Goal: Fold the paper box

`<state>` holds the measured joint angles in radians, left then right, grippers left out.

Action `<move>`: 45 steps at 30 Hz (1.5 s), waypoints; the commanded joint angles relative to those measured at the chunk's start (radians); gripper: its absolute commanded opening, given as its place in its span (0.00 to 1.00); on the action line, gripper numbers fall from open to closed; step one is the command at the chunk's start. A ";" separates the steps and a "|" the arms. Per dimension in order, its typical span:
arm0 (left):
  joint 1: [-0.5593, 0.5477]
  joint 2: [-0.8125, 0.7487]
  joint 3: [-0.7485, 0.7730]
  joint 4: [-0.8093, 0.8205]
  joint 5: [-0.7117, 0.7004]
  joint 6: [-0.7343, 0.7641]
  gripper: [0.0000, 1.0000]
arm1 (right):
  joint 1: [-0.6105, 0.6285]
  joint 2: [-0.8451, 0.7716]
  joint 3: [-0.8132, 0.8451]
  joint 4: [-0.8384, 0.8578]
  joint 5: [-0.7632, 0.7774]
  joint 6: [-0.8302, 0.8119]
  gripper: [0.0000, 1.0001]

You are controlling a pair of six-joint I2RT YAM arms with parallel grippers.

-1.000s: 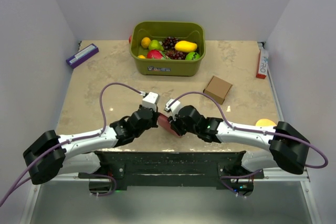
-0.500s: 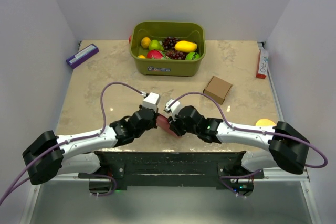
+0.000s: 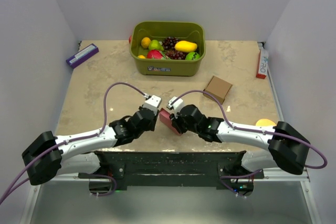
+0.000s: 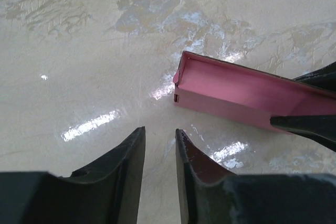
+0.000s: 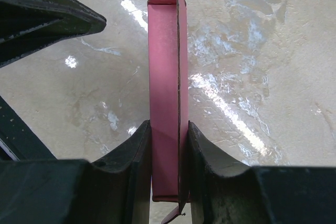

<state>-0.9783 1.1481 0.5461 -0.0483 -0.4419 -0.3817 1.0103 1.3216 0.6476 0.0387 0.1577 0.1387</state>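
Between right gripper (image 5: 168, 127) fingers: paper box (image 5: 164, 51), clamped on its broad faces.
Left gripper (image 4: 159, 132): fingers slightly apart, empty, just short of box end.
Progress: body formed; end flap seemingly untucked.

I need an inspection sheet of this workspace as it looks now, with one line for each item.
Surface: beige marbled table, glossy, no spill seen.
Job's things: pink paper box, partly folded, open on one side.
Clutter: green fruit bin, brown cardboard box, purple case, red-white pack, orange object by the right arm.
Grippers: right gripper shut on the paper box; left gripper slightly open, empty, beside the box.
Cables: purple cables arch over both arms, untangled.
Surroundings: plain white walls on three sides.
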 commanded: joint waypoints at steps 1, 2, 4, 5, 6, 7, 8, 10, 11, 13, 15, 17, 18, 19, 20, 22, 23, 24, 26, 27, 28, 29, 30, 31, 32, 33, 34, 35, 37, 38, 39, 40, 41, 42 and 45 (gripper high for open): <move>-0.002 -0.016 0.043 -0.004 -0.018 0.023 0.37 | 0.001 -0.013 -0.005 0.032 0.025 0.013 0.06; -0.002 -0.017 0.049 0.001 -0.015 0.027 0.39 | 0.001 -0.012 -0.005 0.033 0.023 0.013 0.06; -0.002 -0.016 0.055 0.019 -0.009 0.047 0.48 | 0.001 -0.012 -0.005 0.035 0.022 0.012 0.06; -0.002 -0.014 0.060 0.025 -0.003 0.055 0.50 | 0.001 -0.010 -0.005 0.035 0.022 0.013 0.06; -0.002 -0.011 0.066 0.033 0.000 0.064 0.54 | 0.001 -0.012 -0.005 0.033 0.023 0.012 0.06; 0.001 -0.008 0.069 0.066 0.005 0.081 0.56 | 0.001 -0.012 -0.006 0.035 0.022 0.013 0.06; 0.006 -0.002 0.071 0.079 0.021 0.089 0.58 | 0.001 -0.013 -0.006 0.035 0.022 0.012 0.06; 0.026 0.007 0.078 0.116 0.051 0.110 0.60 | 0.001 -0.012 -0.006 0.035 0.020 0.013 0.06; 0.033 0.015 0.081 0.125 0.069 0.113 0.60 | -0.001 -0.013 -0.006 0.035 0.020 0.013 0.06; 0.069 0.022 0.087 0.149 0.094 0.121 0.58 | 0.001 -0.013 -0.008 0.033 0.020 0.015 0.06; 0.102 0.033 0.092 0.172 0.140 0.129 0.56 | 0.001 -0.013 -0.009 0.035 0.019 0.013 0.06; 0.118 0.042 0.095 0.192 0.187 0.141 0.55 | -0.001 -0.013 -0.011 0.036 0.017 0.015 0.06; 0.130 0.047 0.095 0.206 0.201 0.145 0.53 | 0.001 -0.012 -0.011 0.035 0.019 0.015 0.06; 0.133 0.051 0.104 0.208 0.212 0.152 0.52 | 0.001 -0.010 -0.009 0.036 0.017 0.016 0.06; 0.138 0.065 0.109 0.208 0.232 0.155 0.52 | 0.001 -0.010 -0.009 0.036 0.017 0.015 0.06; 0.142 0.082 0.118 0.200 0.242 0.159 0.50 | 0.001 -0.005 -0.009 0.036 0.017 0.015 0.06; 0.142 0.087 0.118 0.200 0.258 0.159 0.50 | 0.001 -0.005 -0.009 0.038 0.017 0.015 0.06; 0.145 0.091 0.117 0.200 0.265 0.162 0.50 | 0.001 -0.001 -0.009 0.039 0.017 0.015 0.06; 0.147 0.104 0.117 0.199 0.281 0.159 0.50 | 0.001 0.002 -0.009 0.041 0.014 0.015 0.06; 0.147 0.108 0.115 0.197 0.282 0.159 0.50 | 0.001 0.004 -0.009 0.041 0.014 0.016 0.06; 0.147 0.116 0.114 0.197 0.282 0.158 0.50 | 0.001 0.005 -0.009 0.041 0.014 0.016 0.06; 0.148 0.121 0.114 0.197 0.279 0.159 0.50 | 0.002 0.007 -0.009 0.041 0.016 0.016 0.06; 0.150 0.125 0.114 0.196 0.278 0.158 0.50 | 0.001 0.005 -0.009 0.040 0.014 0.015 0.06; 0.151 0.134 0.115 0.194 0.276 0.158 0.50 | 0.002 0.005 -0.009 0.040 0.016 0.015 0.06; 0.151 0.139 0.117 0.191 0.275 0.158 0.49 | 0.001 0.002 -0.009 0.041 0.014 0.016 0.06; 0.151 0.142 0.120 0.192 0.275 0.158 0.48 | 0.001 0.004 -0.011 0.041 0.016 0.016 0.06; 0.151 0.145 0.121 0.192 0.275 0.158 0.47 | 0.001 0.004 -0.011 0.041 0.014 0.016 0.06; 0.153 0.147 0.121 0.197 0.273 0.158 0.43 | 0.001 0.002 -0.012 0.041 0.014 0.018 0.06; 0.153 0.153 0.126 0.197 0.273 0.162 0.38 | 0.001 0.002 -0.011 0.041 0.014 0.016 0.06; 0.153 0.154 0.127 0.199 0.273 0.162 0.36 | 0.001 0.004 -0.011 0.041 0.014 0.018 0.06; 0.153 0.156 0.129 0.200 0.272 0.165 0.34 | 0.001 0.004 -0.011 0.041 0.014 0.018 0.06; 0.153 0.160 0.130 0.199 0.275 0.165 0.31 | 0.001 0.004 -0.011 0.041 0.016 0.019 0.06; 0.153 0.163 0.130 0.197 0.273 0.165 0.30 | 0.001 0.001 -0.011 0.040 0.016 0.018 0.06; 0.153 0.167 0.130 0.197 0.273 0.165 0.29 | 0.001 0.001 -0.011 0.041 0.014 0.019 0.06; 0.155 0.179 0.135 0.189 0.272 0.164 0.26 | 0.001 0.002 -0.012 0.040 0.013 0.019 0.06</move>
<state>-0.8314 1.3071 0.6418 0.1150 -0.1764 -0.2398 1.0103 1.3220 0.6449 0.0422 0.1642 0.1463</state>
